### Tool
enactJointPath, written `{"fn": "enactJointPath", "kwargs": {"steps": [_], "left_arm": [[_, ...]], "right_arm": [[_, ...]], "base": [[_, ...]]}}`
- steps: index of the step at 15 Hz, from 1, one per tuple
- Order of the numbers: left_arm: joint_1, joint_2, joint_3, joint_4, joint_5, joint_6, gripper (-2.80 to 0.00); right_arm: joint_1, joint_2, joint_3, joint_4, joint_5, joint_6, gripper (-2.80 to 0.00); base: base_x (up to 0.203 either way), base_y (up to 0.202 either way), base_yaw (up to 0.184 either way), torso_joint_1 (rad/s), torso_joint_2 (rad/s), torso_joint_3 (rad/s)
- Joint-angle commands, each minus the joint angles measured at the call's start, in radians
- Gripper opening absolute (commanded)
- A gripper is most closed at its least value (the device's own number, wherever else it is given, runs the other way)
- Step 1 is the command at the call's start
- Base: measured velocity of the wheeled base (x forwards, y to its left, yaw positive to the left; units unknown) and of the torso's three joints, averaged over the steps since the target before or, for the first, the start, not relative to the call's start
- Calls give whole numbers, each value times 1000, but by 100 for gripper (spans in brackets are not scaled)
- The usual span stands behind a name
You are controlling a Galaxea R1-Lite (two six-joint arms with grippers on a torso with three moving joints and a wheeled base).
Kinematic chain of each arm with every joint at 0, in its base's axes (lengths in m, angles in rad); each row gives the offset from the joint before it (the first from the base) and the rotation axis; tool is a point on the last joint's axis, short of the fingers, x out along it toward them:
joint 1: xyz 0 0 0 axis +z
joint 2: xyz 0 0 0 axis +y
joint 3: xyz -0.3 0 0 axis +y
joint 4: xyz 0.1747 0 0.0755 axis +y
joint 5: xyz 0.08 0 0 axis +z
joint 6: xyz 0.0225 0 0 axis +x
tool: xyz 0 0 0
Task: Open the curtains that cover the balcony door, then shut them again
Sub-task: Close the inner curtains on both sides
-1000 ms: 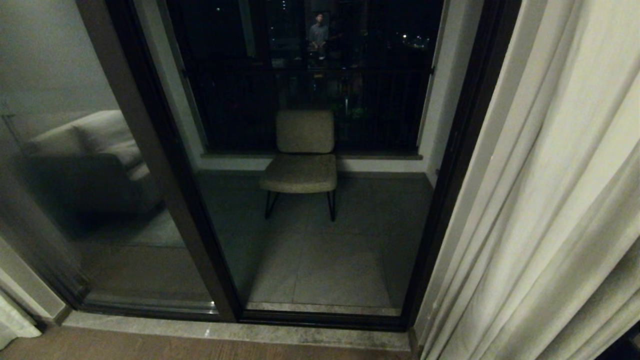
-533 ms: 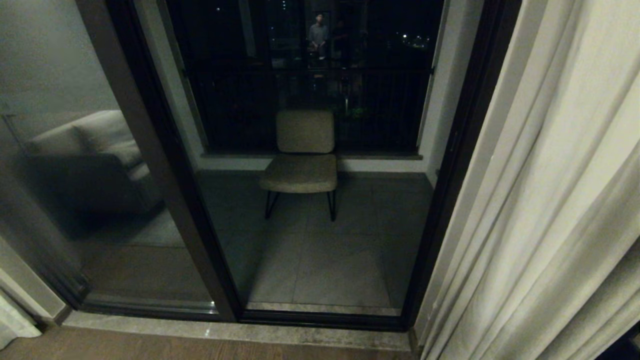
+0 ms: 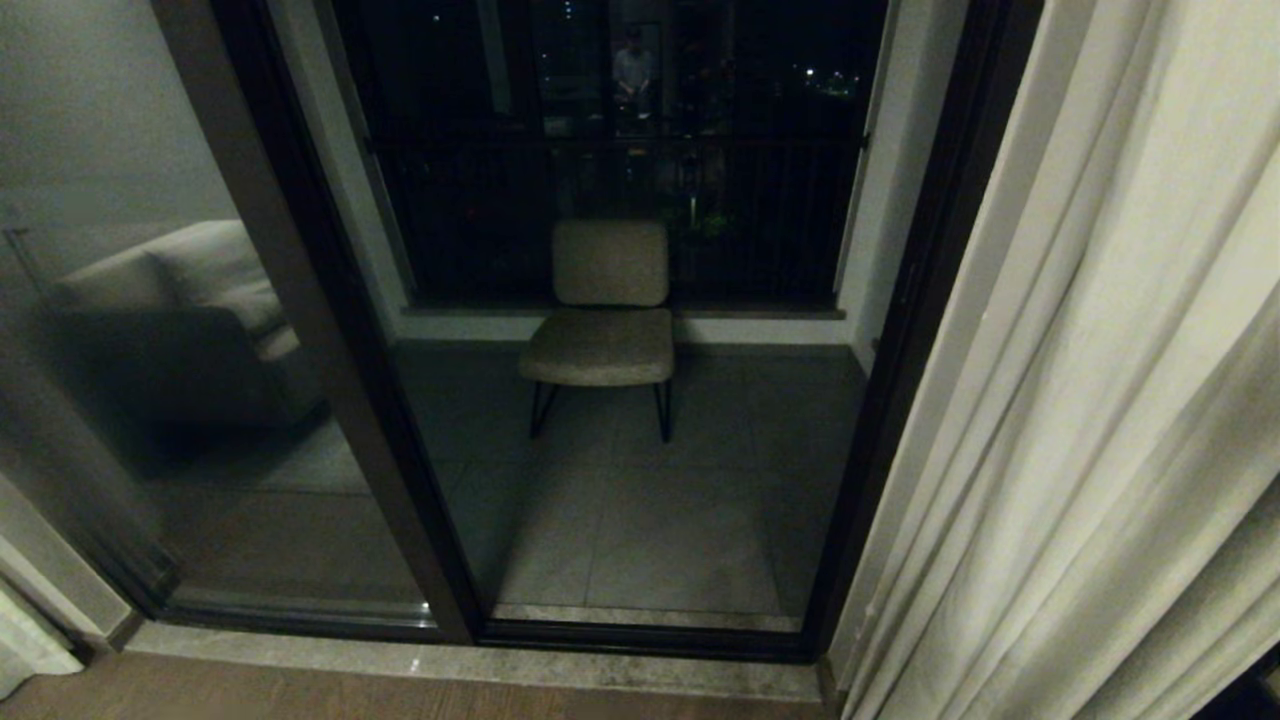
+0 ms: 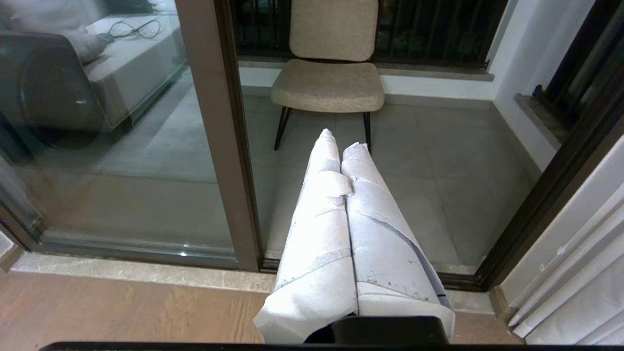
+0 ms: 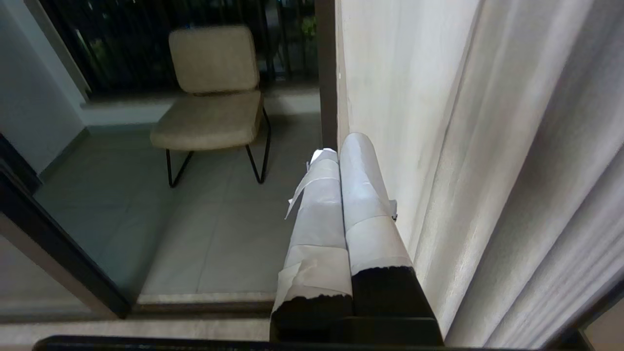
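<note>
Fingers of the right gripper (image 5: 341,146) are pressed shut beside the curtains (image 3: 1090,400), gathered at the right. The left gripper (image 4: 341,141) is shut too. Wood floor (image 3: 300,695) is seen, then the balcony door (image 3: 330,330), then one chair (image 3: 605,320).

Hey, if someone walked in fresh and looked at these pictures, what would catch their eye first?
Probably the floor-length cream-white pleated curtains, bunched at the right and leaving the tall dark-framed glass balcony door uncovered. Behind the glass, a beige padded chair on thin black legs stands alone on the grey-tiled balcony. In the right wrist view, the right gripper, its white-taped fingers shut, sits close beside the curtain edge.
</note>
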Motion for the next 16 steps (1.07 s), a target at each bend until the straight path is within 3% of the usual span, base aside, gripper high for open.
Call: {"fn": "enactJointPath", "kwargs": {"steps": [1,6,7,16], "left_arm": [[0,0,0,0,1,-1,-280],[0,0,0,0,1,-1,-280],[0,0,0,0,1,-1,-280],[0,0,0,0,1,-1,-280]], "right_arm": [[3,75,-26,-1,1,-3,-280],[2,170,-74,-2,0,-4,-280],[2,192,-83,-5,0,-7,0],[22,398,-160,-164,-4,-48,0]], "base": [[0,0,0,0,0,0],[0,0,0,0,0,0],[0,0,0,0,0,0],[0,0,0,0,0,0]]}}
